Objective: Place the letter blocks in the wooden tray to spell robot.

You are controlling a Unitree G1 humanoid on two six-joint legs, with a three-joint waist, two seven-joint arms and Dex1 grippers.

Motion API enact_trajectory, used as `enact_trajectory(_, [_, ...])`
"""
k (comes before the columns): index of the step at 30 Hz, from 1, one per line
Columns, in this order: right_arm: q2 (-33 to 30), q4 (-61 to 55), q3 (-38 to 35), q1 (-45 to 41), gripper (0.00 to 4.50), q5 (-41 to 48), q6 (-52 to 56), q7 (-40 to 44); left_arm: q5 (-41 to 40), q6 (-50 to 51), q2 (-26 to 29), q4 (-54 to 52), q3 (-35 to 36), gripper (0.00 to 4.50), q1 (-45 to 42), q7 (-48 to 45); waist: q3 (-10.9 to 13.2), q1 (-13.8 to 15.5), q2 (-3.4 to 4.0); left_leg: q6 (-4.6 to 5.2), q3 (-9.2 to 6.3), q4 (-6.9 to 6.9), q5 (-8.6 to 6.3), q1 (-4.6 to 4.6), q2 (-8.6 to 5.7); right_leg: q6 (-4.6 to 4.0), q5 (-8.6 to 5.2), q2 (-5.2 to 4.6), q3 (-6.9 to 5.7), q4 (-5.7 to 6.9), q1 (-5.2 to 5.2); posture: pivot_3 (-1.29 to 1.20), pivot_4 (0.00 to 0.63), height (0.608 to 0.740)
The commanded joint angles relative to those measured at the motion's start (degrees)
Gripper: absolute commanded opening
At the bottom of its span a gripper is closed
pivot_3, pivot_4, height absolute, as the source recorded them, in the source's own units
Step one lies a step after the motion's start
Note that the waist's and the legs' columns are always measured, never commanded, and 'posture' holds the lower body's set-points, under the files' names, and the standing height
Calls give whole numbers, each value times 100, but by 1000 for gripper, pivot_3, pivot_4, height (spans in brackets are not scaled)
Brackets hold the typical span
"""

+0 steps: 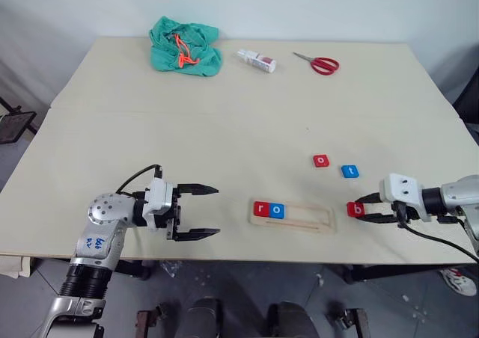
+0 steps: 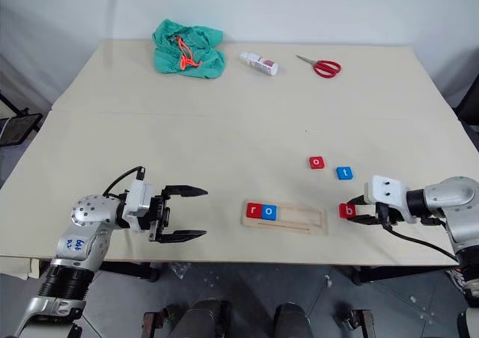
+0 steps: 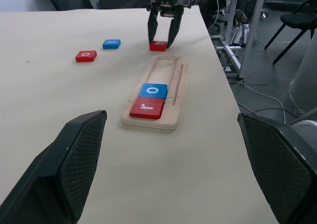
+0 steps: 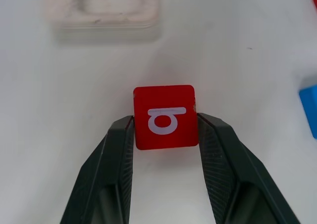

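The wooden tray lies near the table's front edge, with a red r block and a blue o block at its left end. Just right of the tray sits a red b block on the table, and my right gripper is shut on it, one finger against each side. A red o block and a blue t block lie farther back. My left gripper stands open left of the tray, holding nothing.
At the table's far side lie a green cloth bag, a small white bottle and red-handled scissors. The table's front edge runs just in front of both grippers.
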Motion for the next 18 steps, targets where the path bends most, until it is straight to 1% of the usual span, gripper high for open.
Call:
enact_trajectory(1, [-52, -1426, -359, -75, 1482, 644, 1789, -378, -78, -117, -43, 88, 17, 4500, -179, -87, 4, 10, 9, 0, 0, -1, 0, -2, 0, 0, 0, 0, 1, 1, -2, 0, 150, 740])
enact_trajectory(3, [-8, -2331, -471, 2, 1482, 1114, 2512, -474, -60, -167, -74, 198, -8, 4500, -234, -144, 3, 31, 10, -1, -3, -1, -1, -9, -1, 0, 0, 0, 0, 5, -13, 0, 150, 740])
enact_trajectory(5, [14, -2776, -542, 38, 1482, 1326, 2931, -599, -41, -200, -99, 271, -26, 4500, -278, -172, 4, 54, 9, -2, -4, -5, -1, -11, -2, 0, 0, 0, 1, 5, -17, 0, 150, 740])
enact_trajectory(9, [22, -3576, 4, -71, 1482, 1086, 3579, -905, -13, -289, -136, 488, -42, 4500, -412, -263, 4, 128, 8, -3, -4, -4, -2, -17, -4, 0, 0, -1, 1, 5, -23, 0, 150, 740])
enact_trajectory(12, [252, -3652, 453, -193, 1482, 795, 3720, -1194, 7, -371, -158, 621, -82, 4500, -490, -355, 4, 148, 8, -3, -4, 2, -2, -17, -6, 0, 0, -2, 2, 7, -23, 0, 150, 740])
enact_trajectory(14, [336, -3669, 685, -247, 1482, 688, 3762, -1239, 15, -390, -186, 628, -100, 4500, -523, -349, 4, 143, 8, -3, -4, 3, -2, -19, -9, 0, 0, -3, 3, 8, -24, 0, 150, 740])
enact_trajectory(18, [482, -3519, 926, -350, 1482, 550, 3631, -1251, 26, -393, -212, 567, -92, 4500, -533, -265, 4, 136, 8, -3, -4, -2, -2, -20, -10, 0, 0, -3, 2, 10, -28, 0, 150, 740])
